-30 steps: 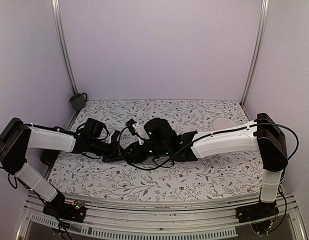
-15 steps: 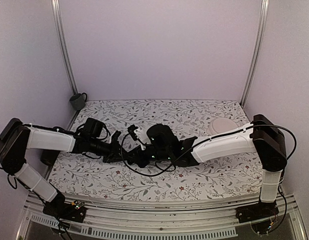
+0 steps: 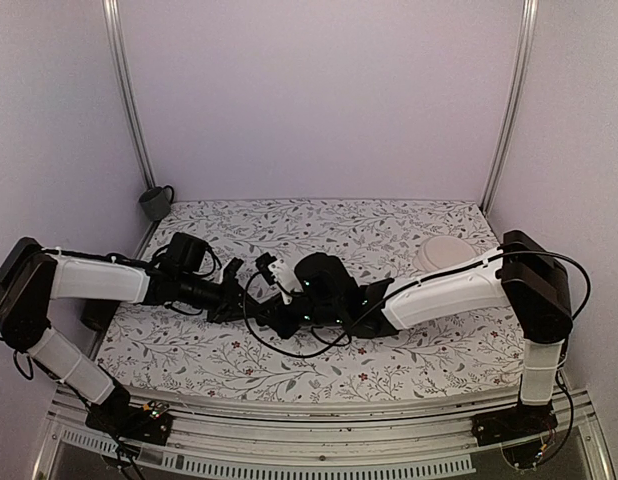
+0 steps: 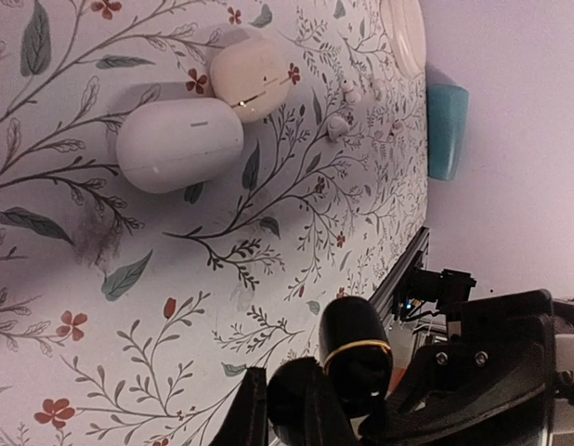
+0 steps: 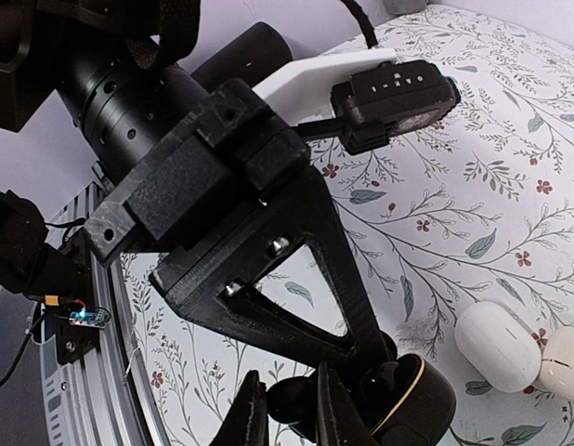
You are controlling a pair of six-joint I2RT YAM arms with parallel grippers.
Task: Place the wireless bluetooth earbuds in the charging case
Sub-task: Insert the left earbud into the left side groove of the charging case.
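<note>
The charging case (image 4: 358,358) is a glossy black case with a thin gold band, lifted off the table; it also shows in the right wrist view (image 5: 419,401). My left gripper (image 4: 282,395) is shut on its dark lower part, and its triangular finger (image 5: 306,269) reaches down to the case. My right gripper (image 5: 292,400) is shut on a small black rounded earbud (image 5: 301,401) right beside the case's open mouth. In the top view both grippers meet at mid-table (image 3: 272,308), and the case is hidden there. The second earbud is not visible.
Two white oval pebble-like cases (image 4: 180,144) (image 4: 250,79) lie on the floral cloth; they also show in the right wrist view (image 5: 496,346). Small white buds (image 4: 340,125) lie near them. A white round dish (image 3: 444,250) sits back right, a grey cup (image 3: 156,202) back left.
My right arm has moved only slightly, keeping its gripper up against my left gripper. My left arm has barely moved.
</note>
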